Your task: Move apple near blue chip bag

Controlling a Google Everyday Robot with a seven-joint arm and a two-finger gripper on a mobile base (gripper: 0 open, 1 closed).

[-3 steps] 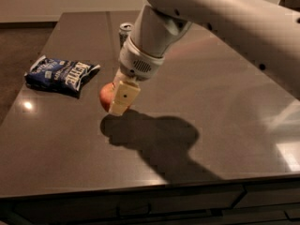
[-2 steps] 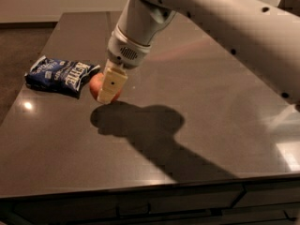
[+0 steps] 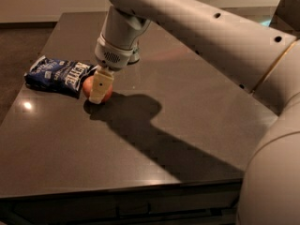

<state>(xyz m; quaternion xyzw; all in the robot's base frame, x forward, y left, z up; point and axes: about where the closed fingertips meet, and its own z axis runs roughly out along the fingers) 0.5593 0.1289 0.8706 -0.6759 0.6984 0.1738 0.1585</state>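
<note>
The red-orange apple [image 3: 87, 86] is at the table surface, right beside the right end of the blue chip bag [image 3: 57, 74], which lies flat at the left of the table with white lettering up. My gripper [image 3: 96, 94] reaches down from the big white arm and is shut on the apple. One cream finger [image 3: 101, 84] covers the apple's front; the other finger is hidden behind it. I cannot tell whether the apple touches the bag or rests fully on the table.
The dark table [image 3: 70, 144] runs left to an edge just past the bag and to a front edge low in view. A can [image 3: 135, 56] is mostly hidden behind the wrist. The arm's shadow falls right of the apple.
My gripper has carried the apple left and down, from the middle of the table to the right end of the chip bag.
</note>
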